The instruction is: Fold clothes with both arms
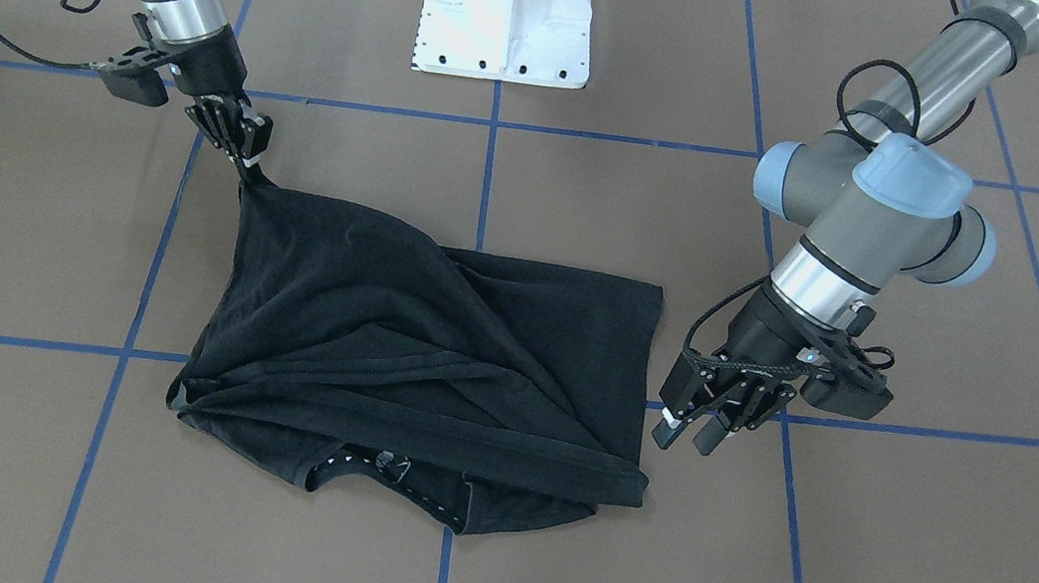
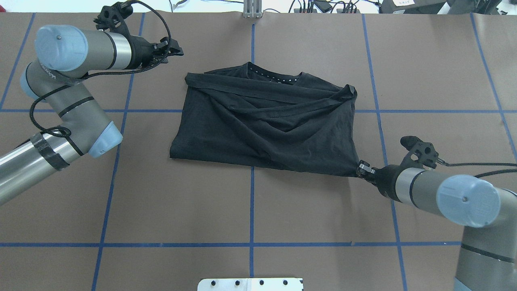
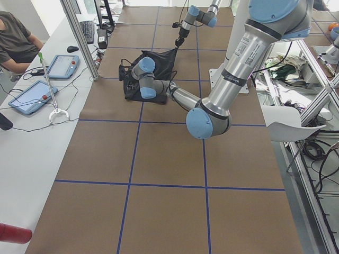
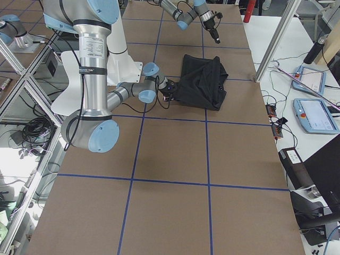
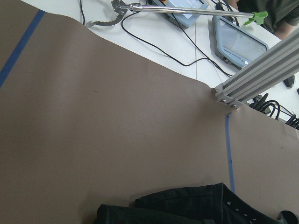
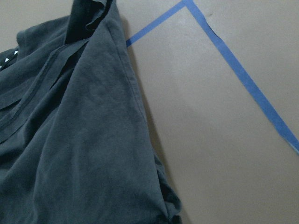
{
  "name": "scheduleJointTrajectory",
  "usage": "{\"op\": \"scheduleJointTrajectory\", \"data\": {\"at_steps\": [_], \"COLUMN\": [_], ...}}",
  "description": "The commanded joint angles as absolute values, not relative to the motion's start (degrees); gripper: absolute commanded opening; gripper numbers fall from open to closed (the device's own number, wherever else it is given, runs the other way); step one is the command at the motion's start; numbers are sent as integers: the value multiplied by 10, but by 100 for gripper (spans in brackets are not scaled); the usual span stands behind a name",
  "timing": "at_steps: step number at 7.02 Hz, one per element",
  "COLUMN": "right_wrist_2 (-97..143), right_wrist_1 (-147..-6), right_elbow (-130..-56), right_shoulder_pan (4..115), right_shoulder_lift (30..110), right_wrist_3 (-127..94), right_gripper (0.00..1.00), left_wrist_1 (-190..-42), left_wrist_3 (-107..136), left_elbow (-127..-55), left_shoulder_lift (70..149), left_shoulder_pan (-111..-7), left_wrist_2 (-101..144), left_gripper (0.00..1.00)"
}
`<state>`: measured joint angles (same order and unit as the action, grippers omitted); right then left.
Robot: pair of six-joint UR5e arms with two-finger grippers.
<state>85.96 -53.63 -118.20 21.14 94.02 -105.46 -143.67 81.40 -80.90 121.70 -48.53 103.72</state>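
Note:
The black T-shirt (image 1: pixel 431 350) lies crumpled and partly folded at the table's middle (image 2: pixel 266 121), its collar (image 2: pixel 274 76) on the far side from the robot. My right gripper (image 2: pixel 360 166) is shut on the shirt's near right corner and holds it lifted and stretched (image 1: pixel 249 171). In the right wrist view the cloth (image 6: pixel 70 140) fills the left half. My left gripper (image 1: pixel 689 437) hangs open and holds nothing, just off the shirt's far left edge (image 2: pixel 177 50). The left wrist view shows only the shirt's edge (image 5: pixel 187 205) at the bottom.
The brown table is crossed by blue tape lines (image 2: pixel 252 202). The white pedestal base (image 1: pixel 508 9) stands at the robot's side. Beyond the table's far edge are tablets (image 3: pixel 63 66), cables, an aluminium post (image 3: pixel 79 37) and a seated person (image 3: pixel 16 37).

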Motion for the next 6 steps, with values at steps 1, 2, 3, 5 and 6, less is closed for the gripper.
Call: {"op": "scheduleJointTrajectory", "data": {"at_steps": [1,2,3,5,6], "right_wrist_2": [853,846,832,818,808], "right_wrist_1": [-581,-626,-651,-701,-746], "right_elbow": [-1284,-1321,-1353,-1366,-1366], "right_shoulder_pan": [105,37,-21,-98,-112], "right_shoulder_lift": [982,978,978,939,902], "right_wrist_3": [-1132,-1169,-1189,-1252,-1260], "right_gripper": [0,0,0,0,99], "left_wrist_1": [-1434,-1434,-1434,-1434,-1434], "left_wrist_3": [817,818,818,824,828], "left_elbow": [-845,-862,-877,-888,-892], "left_shoulder_lift": [1200,1184,1177,1170,1166], "left_shoulder_pan": [-485,-485,-484,-485,-482], "left_wrist_2": [1056,1077,1089,1097,1098], "left_gripper": [62,62,62,62,62]}}
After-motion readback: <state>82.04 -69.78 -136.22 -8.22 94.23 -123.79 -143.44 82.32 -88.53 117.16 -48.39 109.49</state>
